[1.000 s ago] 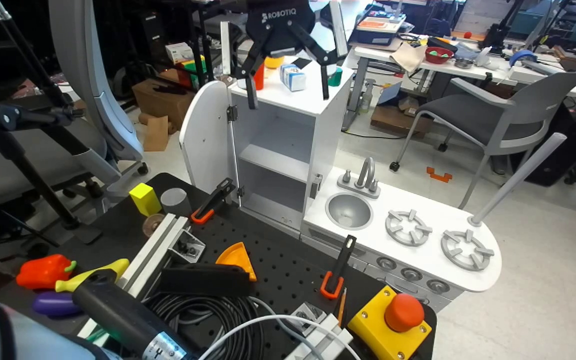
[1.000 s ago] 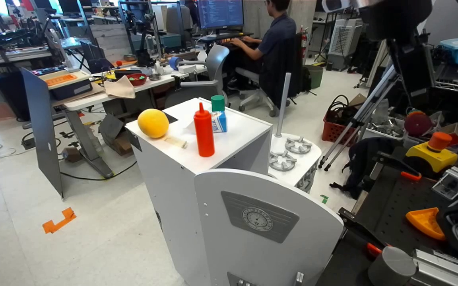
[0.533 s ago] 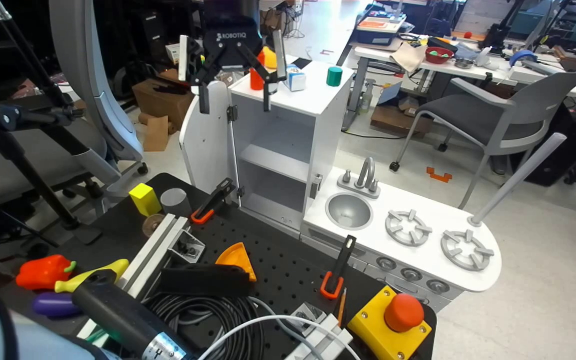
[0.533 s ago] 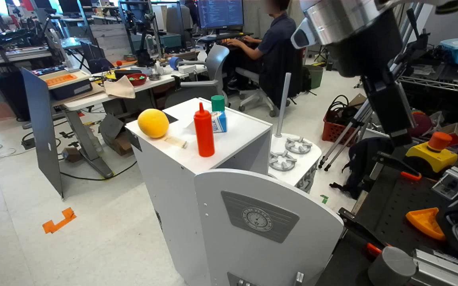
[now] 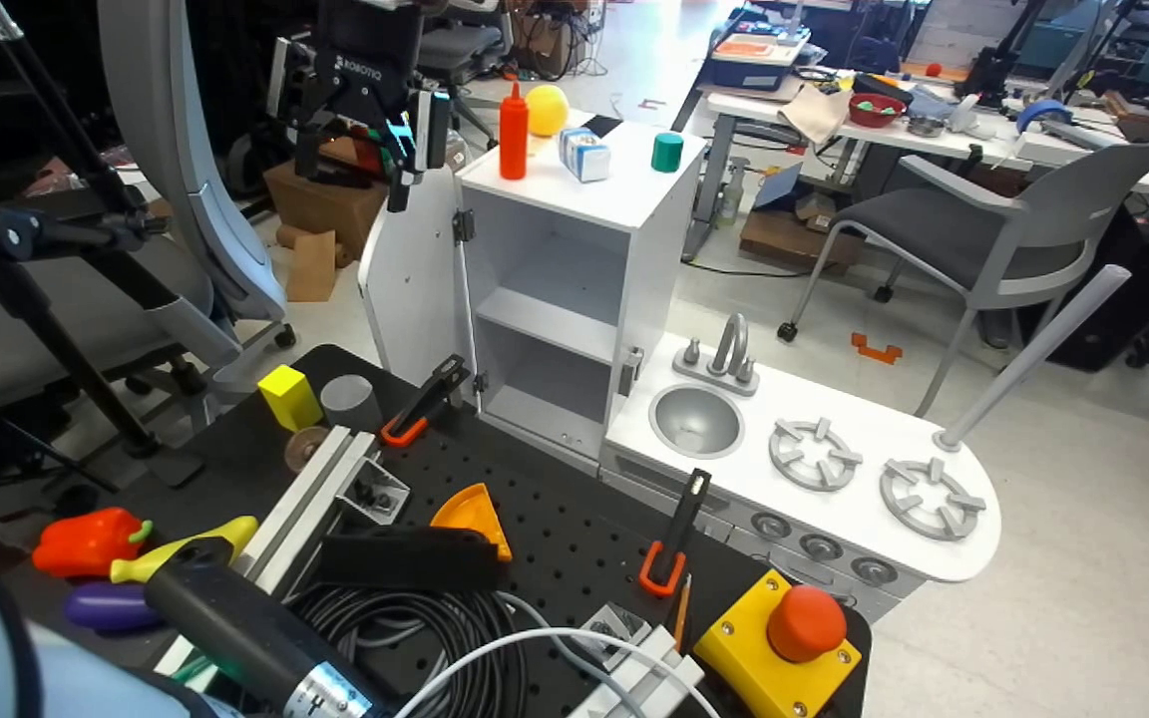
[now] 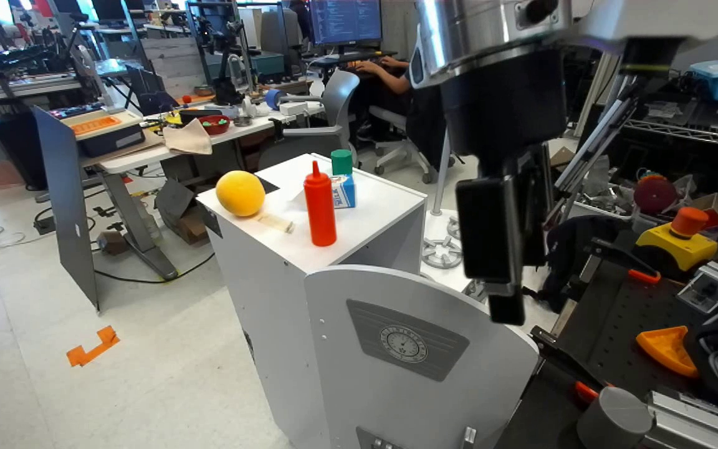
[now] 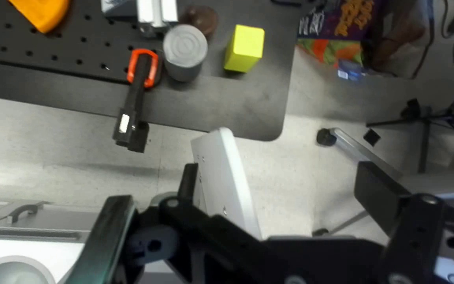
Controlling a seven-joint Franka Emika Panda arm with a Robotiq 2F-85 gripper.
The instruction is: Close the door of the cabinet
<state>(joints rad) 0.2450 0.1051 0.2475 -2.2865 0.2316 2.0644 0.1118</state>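
Observation:
The white door (image 5: 420,274) stands wide open on the cabinet (image 5: 659,234), whose shelves show in an exterior view. Its face with the grey dial shows in an exterior view (image 6: 359,399); the cabinet's side wall (image 6: 259,299) is there too. My gripper (image 5: 353,179) is open and empty near the door's curved top edge. In an exterior view the gripper (image 6: 515,293) covers part of that edge. In the wrist view the door's top edge (image 7: 231,169) appears between the spread fingers of the gripper (image 7: 280,183), nearer one finger. I cannot tell whether they touch.
A red bottle (image 5: 513,135), a yellow ball (image 5: 547,110), a milk carton (image 5: 585,156) and a green cylinder (image 5: 667,152) stand on the cabinet top. A black clamp (image 5: 427,399), a grey cylinder (image 5: 351,402) and a yellow block (image 5: 289,397) are on the black table near the door.
My gripper has moved from in front of the cabinet across to the door's upper edge, turning slightly and staying open. The door and cabinet have not moved.

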